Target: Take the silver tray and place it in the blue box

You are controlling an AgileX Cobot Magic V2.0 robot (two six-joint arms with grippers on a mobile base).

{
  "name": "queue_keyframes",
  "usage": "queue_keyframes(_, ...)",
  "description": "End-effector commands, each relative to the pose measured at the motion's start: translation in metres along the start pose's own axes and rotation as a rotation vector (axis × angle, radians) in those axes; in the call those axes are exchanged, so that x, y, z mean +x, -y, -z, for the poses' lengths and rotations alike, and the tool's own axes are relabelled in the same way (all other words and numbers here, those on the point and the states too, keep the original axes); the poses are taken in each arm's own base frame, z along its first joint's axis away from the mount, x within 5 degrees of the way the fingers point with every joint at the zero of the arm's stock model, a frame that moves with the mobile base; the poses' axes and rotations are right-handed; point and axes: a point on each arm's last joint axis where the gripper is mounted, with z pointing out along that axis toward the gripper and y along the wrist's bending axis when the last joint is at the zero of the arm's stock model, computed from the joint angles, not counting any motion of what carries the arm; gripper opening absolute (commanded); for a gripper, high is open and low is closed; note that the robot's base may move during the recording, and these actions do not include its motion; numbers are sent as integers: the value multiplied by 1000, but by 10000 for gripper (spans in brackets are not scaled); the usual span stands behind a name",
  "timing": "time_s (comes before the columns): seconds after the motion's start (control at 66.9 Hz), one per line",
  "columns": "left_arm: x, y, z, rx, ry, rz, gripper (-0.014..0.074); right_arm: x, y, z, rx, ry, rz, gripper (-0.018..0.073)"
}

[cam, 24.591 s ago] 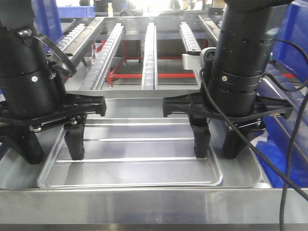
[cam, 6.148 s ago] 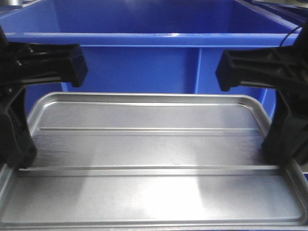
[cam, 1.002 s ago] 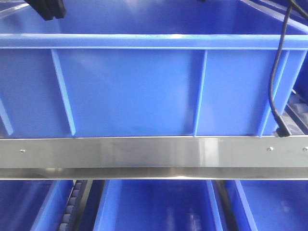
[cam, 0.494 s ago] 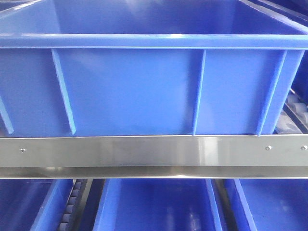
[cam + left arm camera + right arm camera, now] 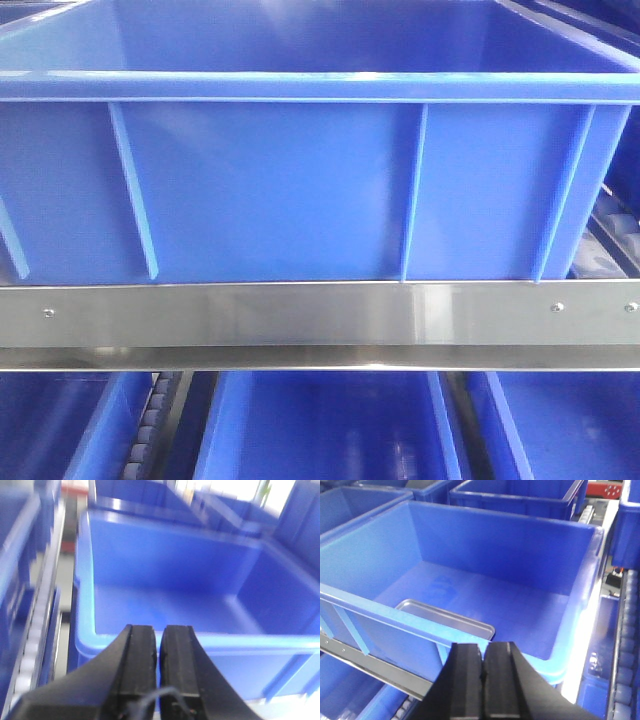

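The blue box (image 5: pixel 320 190) fills the front view, showing its ribbed side wall and thick rim. In the right wrist view the silver tray (image 5: pixel 445 617) lies flat on the floor of the blue box (image 5: pixel 485 545), against the near wall, which hides part of it. My right gripper (image 5: pixel 482 655) is shut and empty, above and outside the near rim. My left gripper (image 5: pixel 160 635) is shut with nothing in it, just outside the rim of the blue box (image 5: pixel 165 560). The tray does not show in the left wrist view. Neither gripper shows in the front view.
A steel rail (image 5: pixel 320 315) runs under the box, with lower blue bins (image 5: pixel 320 430) beneath it. Roller tracks (image 5: pixel 35 640) (image 5: pixel 625 645) flank the box on both sides. More blue crates (image 5: pixel 520 495) stand behind it.
Both grippers held the tray before the box earlier; it now lies inside. A gripper part and a black cable seen earlier have left the front view.
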Motion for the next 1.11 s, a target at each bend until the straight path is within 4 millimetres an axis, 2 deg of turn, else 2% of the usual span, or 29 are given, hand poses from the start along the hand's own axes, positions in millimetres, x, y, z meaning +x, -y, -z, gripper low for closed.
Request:
queue_keyframes(0.0,-18,4,19,43,181,-3,13,-16,-1,9,-16,115,33,54)
queue_keyframes(0.075,-18,3,33,42,216,3,13,-16,-1,10,-16,118,33,54)
queue_keyframes(0.165,-19,3,41,46,250,4,13,-16,-1,9,-16,116,33,54)
queue_keyframes(0.658,-20,3,41,50,263,4,13,-15,-1,9,-15,114,34,54)
queue_keyframes(0.778,-20,3,41,50,263,4,13,-13,3,15,34,113,98,54)
queue_keyframes(0.823,-20,3,41,50,263,4,13,-8,6,20,59,126,91,54)
queue_keyframes(0.897,-20,3,41,50,263,4,13,11,10,27,109,125,24,54)
queue_keyframes(0.987,-20,3,41,50,263,4,13,43,16,34,198,134,-99,54)
queue_keyframes(1.092,-20,3,41,50,263,4,13,66,20,38,295,185,-32,54)
